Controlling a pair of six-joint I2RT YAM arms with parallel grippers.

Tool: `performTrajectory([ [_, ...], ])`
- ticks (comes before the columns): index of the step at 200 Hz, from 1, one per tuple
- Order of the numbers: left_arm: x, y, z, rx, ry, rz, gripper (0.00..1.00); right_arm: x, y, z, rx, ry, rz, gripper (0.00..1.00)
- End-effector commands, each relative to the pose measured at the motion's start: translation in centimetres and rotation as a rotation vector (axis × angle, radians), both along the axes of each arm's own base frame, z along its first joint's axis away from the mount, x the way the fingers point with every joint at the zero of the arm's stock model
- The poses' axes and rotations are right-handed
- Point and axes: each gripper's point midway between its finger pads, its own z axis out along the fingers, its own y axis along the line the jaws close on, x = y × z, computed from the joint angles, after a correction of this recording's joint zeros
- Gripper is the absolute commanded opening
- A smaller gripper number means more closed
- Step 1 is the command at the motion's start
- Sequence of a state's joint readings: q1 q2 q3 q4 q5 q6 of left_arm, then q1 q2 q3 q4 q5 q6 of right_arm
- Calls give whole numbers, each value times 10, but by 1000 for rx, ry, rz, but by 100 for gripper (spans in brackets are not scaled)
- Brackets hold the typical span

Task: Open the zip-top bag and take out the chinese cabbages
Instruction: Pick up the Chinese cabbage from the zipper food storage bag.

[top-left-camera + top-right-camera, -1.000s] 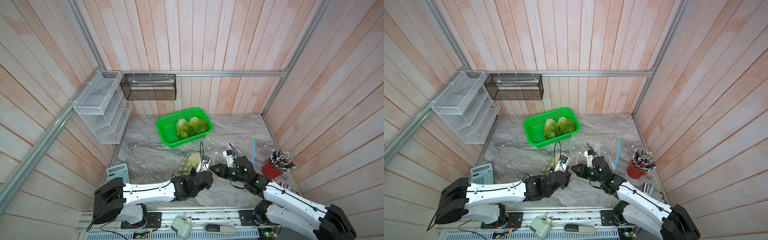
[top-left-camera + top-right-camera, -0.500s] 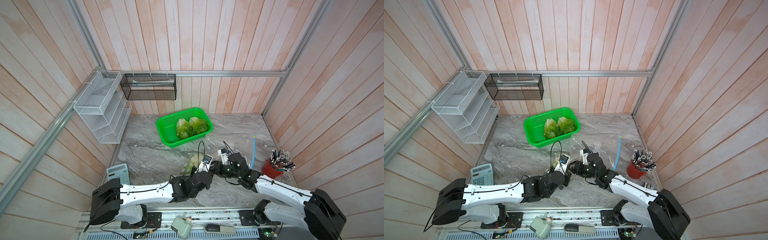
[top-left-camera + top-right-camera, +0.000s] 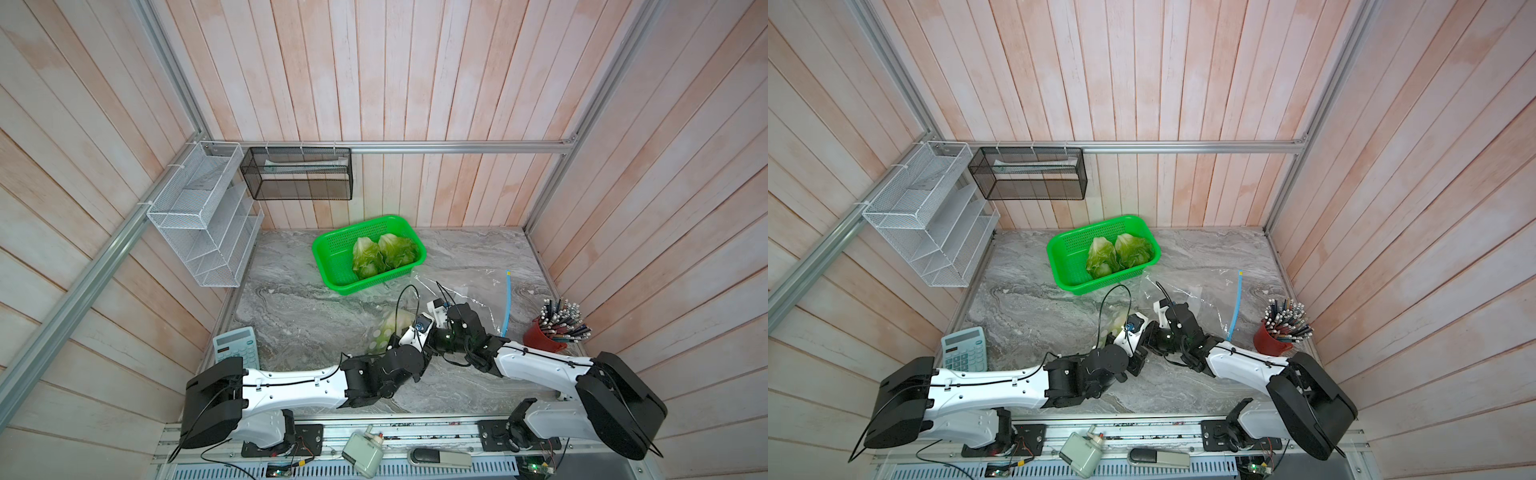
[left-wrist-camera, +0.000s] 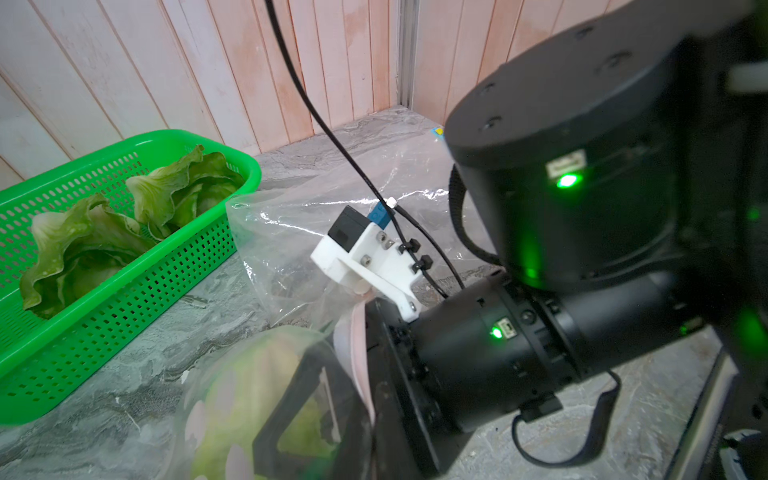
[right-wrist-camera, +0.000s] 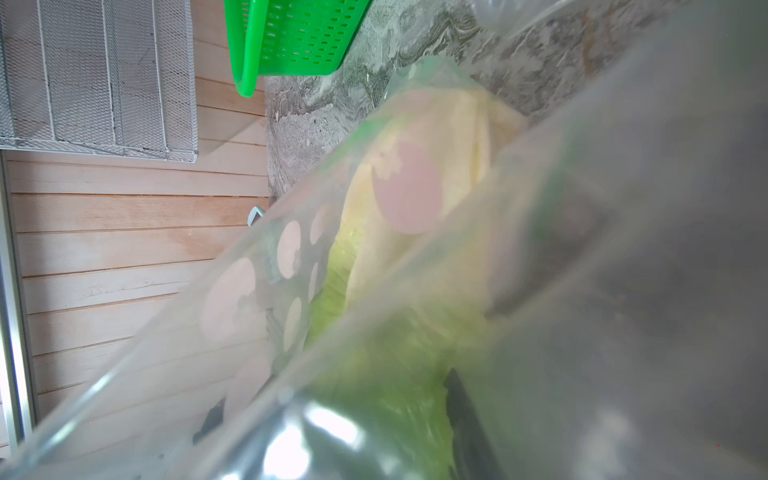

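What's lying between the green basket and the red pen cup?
A clear plastic bag lies flat there, its blue strip toward the cup. Both top views show it.

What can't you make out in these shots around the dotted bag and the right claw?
Right claw: its wrist view blurs it behind the zip-top bag; top views hide it under the left wrist; open or shut unclear.
Chinese cabbage in that bag: smeared in the right wrist view, mostly covered in top views.
Pens: too small to count from above.
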State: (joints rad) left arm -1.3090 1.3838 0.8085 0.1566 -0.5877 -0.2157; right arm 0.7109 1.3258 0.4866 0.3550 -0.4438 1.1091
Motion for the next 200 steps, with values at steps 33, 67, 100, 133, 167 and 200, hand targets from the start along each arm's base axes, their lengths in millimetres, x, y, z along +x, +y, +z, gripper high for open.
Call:
performTrajectory([
  [33, -15, -23, 9, -35, -53, -145, 0, 0, 11, -8, 11, 26, 40, 71],
  [67, -20, -29, 6, -16, -54, -187, 0, 0, 16, -18, 0, 46, 57, 74],
  [100, -24, -33, 0, -12, -49, -216, 0, -2, 20, -22, 22, 45, 78, 84],
  [133, -23, -24, -4, -29, -35, -183, 26, -7, 20, -24, 54, 30, 97, 84],
  [167, -24, -2, -6, -73, 9, -134, 67, -10, 16, -32, 22, 10, 123, 84],
  [200, -22, 23, 1, -143, 43, -56, 79, -16, 15, -36, 25, 0, 151, 83],
])
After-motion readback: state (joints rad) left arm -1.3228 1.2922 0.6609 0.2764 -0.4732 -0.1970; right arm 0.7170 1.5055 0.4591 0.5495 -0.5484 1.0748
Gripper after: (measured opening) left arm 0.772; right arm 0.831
